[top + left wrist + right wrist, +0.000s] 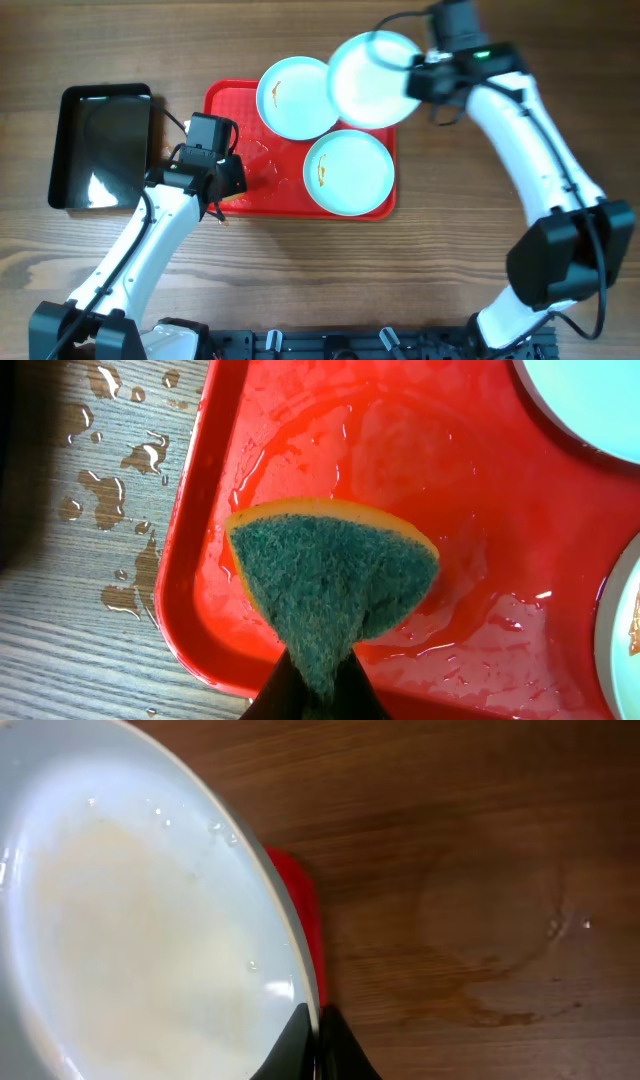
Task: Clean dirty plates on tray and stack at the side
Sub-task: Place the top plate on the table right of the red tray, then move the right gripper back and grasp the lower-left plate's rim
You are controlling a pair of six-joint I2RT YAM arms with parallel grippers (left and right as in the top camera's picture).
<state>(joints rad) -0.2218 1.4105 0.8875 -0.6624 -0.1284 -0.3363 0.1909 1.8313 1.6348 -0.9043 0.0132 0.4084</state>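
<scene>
The red tray (232,196) lies mid-table, wet in the left wrist view (520,540). Two plates rest on it: one at the back (297,97) and one at the front right (348,172), both with orange-brown smears. My right gripper (418,75) is shut on the rim of a third plate (370,80), held lifted over the tray's back right corner; it looks clean and wet in the right wrist view (130,940), gripper (318,1045). My left gripper (318,695) is shut on a green-and-yellow sponge (335,580) over the tray's left part (222,180).
A black deeper tray (100,145) stands left of the red tray. Water drops lie on the wood (125,470) beside the red tray's left edge. Bare wooden table (480,870) lies right of the tray.
</scene>
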